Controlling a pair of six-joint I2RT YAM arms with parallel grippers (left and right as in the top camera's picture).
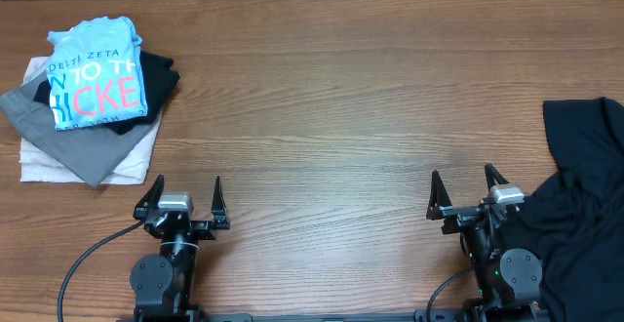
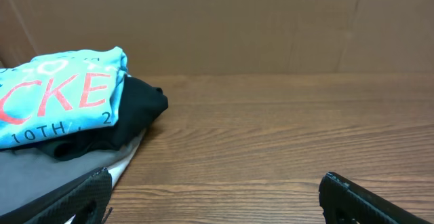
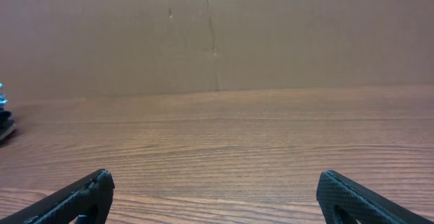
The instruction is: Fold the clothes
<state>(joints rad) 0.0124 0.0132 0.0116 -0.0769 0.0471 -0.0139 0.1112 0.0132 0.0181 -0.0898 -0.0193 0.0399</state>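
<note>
A stack of folded clothes sits at the far left of the table: a light blue printed shirt [image 1: 96, 74] on top of a black garment [image 1: 156, 80], a grey one [image 1: 49, 127] and a white one [image 1: 132, 161]. The stack also shows in the left wrist view, with the blue shirt [image 2: 57, 102] on top. An unfolded black garment [image 1: 577, 205] lies crumpled at the right edge, beside my right arm. My left gripper [image 1: 185, 193] is open and empty near the front edge, below the stack. My right gripper [image 1: 463, 190] is open and empty, just left of the black garment.
The bare wooden table [image 1: 331, 117] stretches between the stack and the black garment. A brown cardboard wall [image 3: 217, 34] stands behind the table's far edge.
</note>
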